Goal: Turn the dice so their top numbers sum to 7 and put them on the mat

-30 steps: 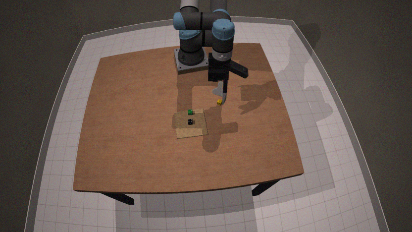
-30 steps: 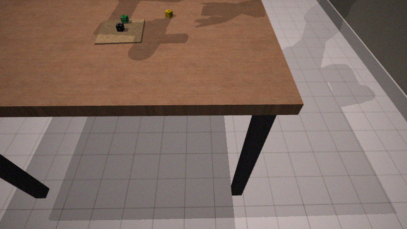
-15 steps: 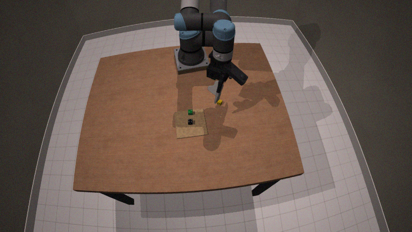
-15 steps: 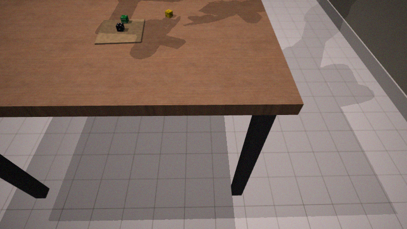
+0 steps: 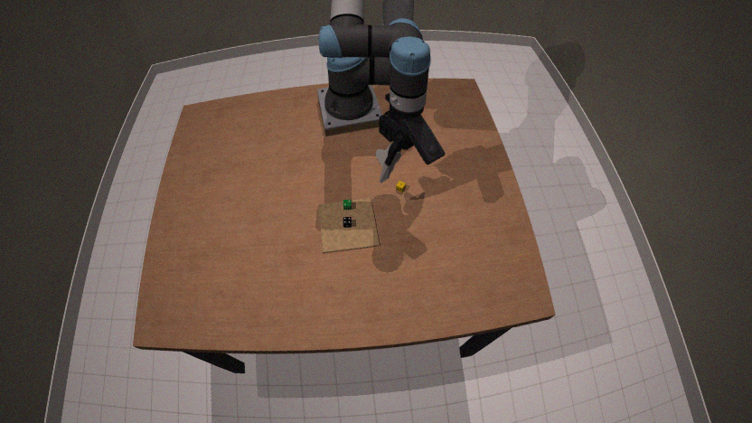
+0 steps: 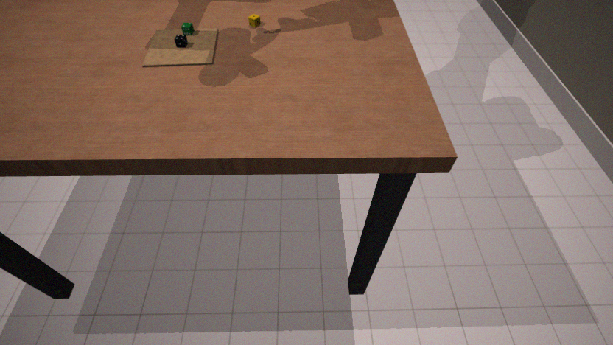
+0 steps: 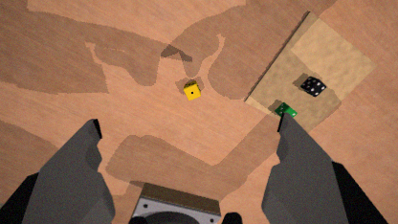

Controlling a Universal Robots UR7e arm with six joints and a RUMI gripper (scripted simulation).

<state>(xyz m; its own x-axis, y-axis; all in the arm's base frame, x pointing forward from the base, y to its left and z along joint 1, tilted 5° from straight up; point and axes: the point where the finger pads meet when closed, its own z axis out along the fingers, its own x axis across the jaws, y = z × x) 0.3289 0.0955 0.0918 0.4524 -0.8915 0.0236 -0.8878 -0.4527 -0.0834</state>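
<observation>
A yellow die (image 5: pixel 400 185) lies on the bare table, off the mat, to the mat's far right; it shows one pip on top in the wrist view (image 7: pixel 191 90) and also shows in the exterior view (image 6: pixel 254 20). A black die (image 5: pixel 347 222) sits on the tan mat (image 5: pixel 349 229), near its middle. A green die (image 5: pixel 347 203) (image 7: pixel 285 110) sits at the mat's far edge; I cannot tell if it is fully on. My gripper (image 5: pixel 389 165) hangs open and empty above the table, a little behind the yellow die; its fingers stand wide apart.
The robot base (image 5: pixel 348 108) stands at the table's far edge, behind the gripper. The arm's shadows fall across the mat and the table to the right.
</observation>
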